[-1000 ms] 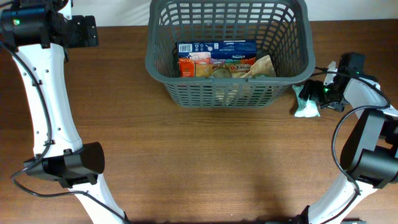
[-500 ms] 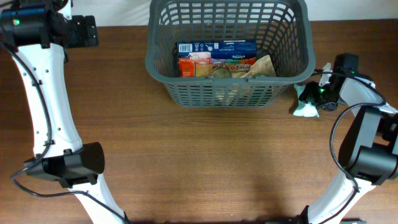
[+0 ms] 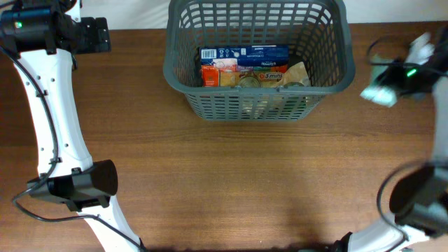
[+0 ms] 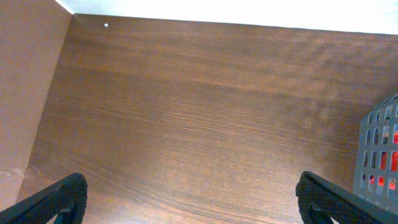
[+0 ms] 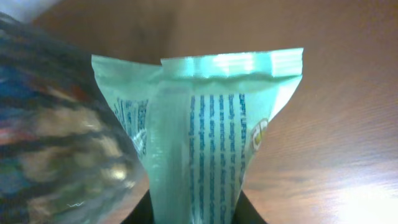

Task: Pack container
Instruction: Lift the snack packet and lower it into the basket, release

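The container (image 3: 252, 106), a dark grey slotted basket, stands at the table's far middle; its corner shows at the right edge (image 4: 380, 155) of the left wrist view and as a blur (image 5: 50, 130) in the right wrist view. To its right, my right gripper (image 3: 397, 78) is raised and motion-blurred, shut on a pale green sealed packet (image 3: 378, 94). In the right wrist view the packet (image 5: 199, 124) stands upright, pinched at its lower end by the gripper (image 5: 194, 214). My left gripper (image 4: 199, 200) hovers open over bare wood, nothing between its fingers, at the far left (image 3: 94, 35).
Inside the basket lie a blue box (image 3: 243, 53), an orange packet (image 3: 218, 75), a small round can (image 3: 248, 81) and a brown pouch (image 3: 294, 73). A wall panel (image 4: 25, 93) borders the table's left side.
My right gripper has shut on the green packet beside the basket and lifted it off the table, rising toward the camera. The left arm has stayed still.
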### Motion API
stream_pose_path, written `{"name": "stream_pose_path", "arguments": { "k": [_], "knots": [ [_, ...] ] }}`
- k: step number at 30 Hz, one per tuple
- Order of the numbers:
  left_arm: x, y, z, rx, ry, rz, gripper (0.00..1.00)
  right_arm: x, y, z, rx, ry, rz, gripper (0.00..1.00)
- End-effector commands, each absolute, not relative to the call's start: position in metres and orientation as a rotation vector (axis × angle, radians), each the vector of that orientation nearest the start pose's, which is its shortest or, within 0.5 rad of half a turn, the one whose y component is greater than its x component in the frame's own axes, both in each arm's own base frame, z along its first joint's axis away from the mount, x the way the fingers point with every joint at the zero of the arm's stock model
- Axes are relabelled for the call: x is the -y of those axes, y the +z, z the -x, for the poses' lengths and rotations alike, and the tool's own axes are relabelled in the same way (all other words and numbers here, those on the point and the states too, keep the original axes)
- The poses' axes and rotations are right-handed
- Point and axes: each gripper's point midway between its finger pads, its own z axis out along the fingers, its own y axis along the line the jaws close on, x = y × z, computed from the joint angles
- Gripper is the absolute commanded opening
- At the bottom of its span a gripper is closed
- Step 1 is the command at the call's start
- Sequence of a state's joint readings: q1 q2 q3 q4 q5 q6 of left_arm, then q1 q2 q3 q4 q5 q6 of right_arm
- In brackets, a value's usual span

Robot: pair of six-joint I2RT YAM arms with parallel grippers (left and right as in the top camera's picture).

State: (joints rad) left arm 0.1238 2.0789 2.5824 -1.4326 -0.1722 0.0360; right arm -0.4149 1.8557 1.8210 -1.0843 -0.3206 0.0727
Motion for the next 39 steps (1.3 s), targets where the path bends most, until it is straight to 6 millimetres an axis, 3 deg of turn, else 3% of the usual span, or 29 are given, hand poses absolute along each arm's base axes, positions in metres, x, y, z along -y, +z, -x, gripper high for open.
{"name": "stream_pose_path", "arguments": {
  "k": [1,4,7,10,11,13,14,16,21,25,26,31,35,39],
  "knots": [
    [-0.088,0.326,-0.469,-2.483,0.273,0.2,0.99,0.113,0.335,-0.416,-2.326,0.258,-0.394,0.13],
    [-0.088,0.326,-0.469,-2.483,0.273,0.2,0.99,0.083,0.395,-0.402,-2.22,0.255,-0.269,0.08],
    [-0.088,0.326,-0.469,-2.483,0.273,0.2,0.99,0.045,0.431,-0.394,-2.142,0.26,-0.112,0.08],
    [-0.088,0.326,-0.469,-2.482,0.273,0.2,0.99,-0.001,0.44,-0.391,-2.116,0.267,0.108,0.08],
    [-0.088,0.326,-0.469,-2.482,0.273,0.2,0.99,-0.033,0.436,-0.393,-2.12,0.301,0.223,0.08],
    [-0.088,0.326,-0.469,-2.483,0.273,0.2,0.99,-0.065,0.429,-0.395,-2.124,0.331,0.353,0.08],
    [-0.088,0.326,-0.469,-2.483,0.273,0.2,0.99,-0.08,0.425,-0.396,-2.124,0.342,0.417,0.08],
    [-0.088,0.326,-0.469,-2.482,0.273,0.2,0.99,-0.132,0.403,-0.401,-2.117,0.36,0.663,0.08],
    [-0.088,0.326,-0.469,-2.482,0.273,0.2,0.99,-0.185,0.352,-0.418,-2.137,0.37,0.924,0.08],
    [-0.088,0.326,-0.469,-2.483,0.273,0.2,0.99,-0.208,0.303,-0.436,-2.218,0.406,0.987,0.09],
    [-0.088,0.326,-0.469,-2.483,0.273,0.2,0.99,-0.215,0.28,-0.443,-2.263,0.42,1.004,0.09],
    [-0.088,0.326,-0.469,-2.482,0.273,0.2,0.99,-0.231,0.21,-0.454,-2.404,0.461,1.059,0.12],
    [-0.088,0.326,-0.469,-2.483,0.273,0.2,0.99,-0.239,0.179,-0.45,-2.476,0.494,1.09,0.23],
    [-0.088,0.326,-0.469,-2.483,0.273,0.2,0.99,-0.252,0.174,-0.439,-2.484,0.529,1.132,0.41]
  ]
}}
